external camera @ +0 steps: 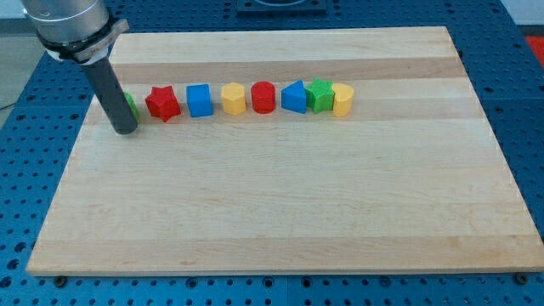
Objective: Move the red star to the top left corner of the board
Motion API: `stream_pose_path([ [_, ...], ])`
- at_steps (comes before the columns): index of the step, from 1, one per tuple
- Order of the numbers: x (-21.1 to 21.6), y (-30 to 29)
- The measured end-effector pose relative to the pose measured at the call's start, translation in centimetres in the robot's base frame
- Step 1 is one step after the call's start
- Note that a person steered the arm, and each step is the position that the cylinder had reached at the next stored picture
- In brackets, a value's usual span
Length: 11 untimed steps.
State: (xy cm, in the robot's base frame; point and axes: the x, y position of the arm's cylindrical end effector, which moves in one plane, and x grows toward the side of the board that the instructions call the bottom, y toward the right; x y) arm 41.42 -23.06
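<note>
The red star (162, 103) lies on the wooden board (280, 195) near the view's left, in a row of blocks. My tip (124, 130) rests on the board just left of and slightly below the star, about 45 px away. A green block (132, 105) sits between the rod and the star, mostly hidden behind the rod; its shape cannot be made out. The board's top left corner (127, 38) is above the rod.
Right of the star the row continues: a blue cube (199, 100), a yellow hexagon-like block (234, 99), a red cylinder (263, 98), a blue triangular block (294, 97), a green star-like block (320, 94), a yellow block (342, 99).
</note>
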Motion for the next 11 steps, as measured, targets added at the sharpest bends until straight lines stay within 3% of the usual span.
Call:
stream_pose_path([
  [2,0.9,3.4],
  [4,-1.3,9.0],
  [6,-5.4,8.3],
  [9,-0.5,8.0],
  [11,-3.1,6.3],
])
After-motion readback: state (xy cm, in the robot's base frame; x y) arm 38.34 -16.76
